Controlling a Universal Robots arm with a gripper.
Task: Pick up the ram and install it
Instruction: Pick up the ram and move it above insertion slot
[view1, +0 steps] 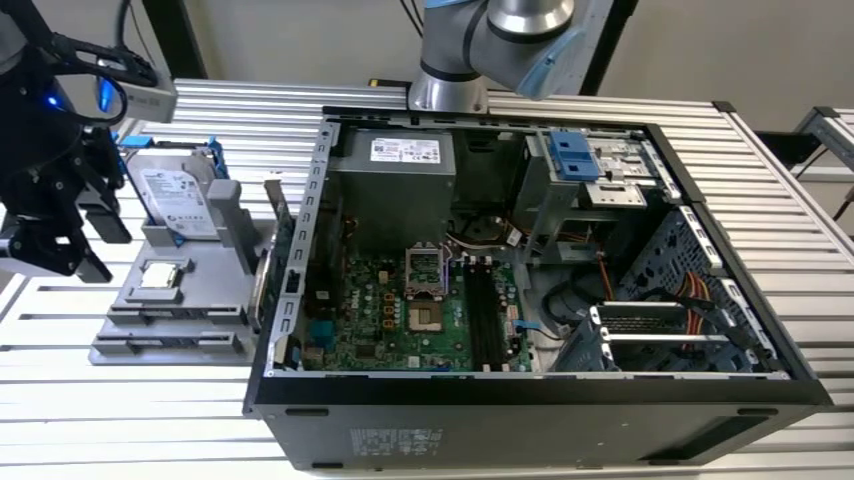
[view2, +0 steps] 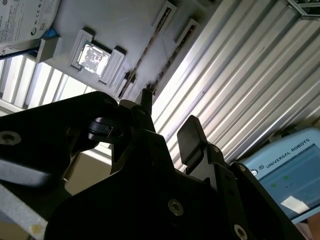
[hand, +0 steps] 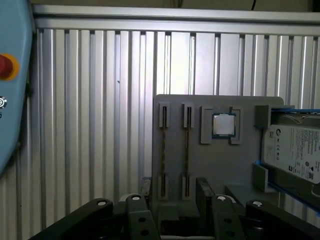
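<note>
Ribbed metal counter carried a grey tray where the ram, likely light and brittle, stood on edge just ahead of wide-spread, empty fingers, probably best pinched across its flat faces.

Colours on my rig, quick pass.
I see black gripper, grey tray, silver CPU, silver drive in blue frame, ribbed silver table, green motherboard, black case, pale blue pendant with red button.

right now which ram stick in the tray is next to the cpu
The ram stick directly beside the CPU chip; the other stick sits nearer the tray edge.
</note>
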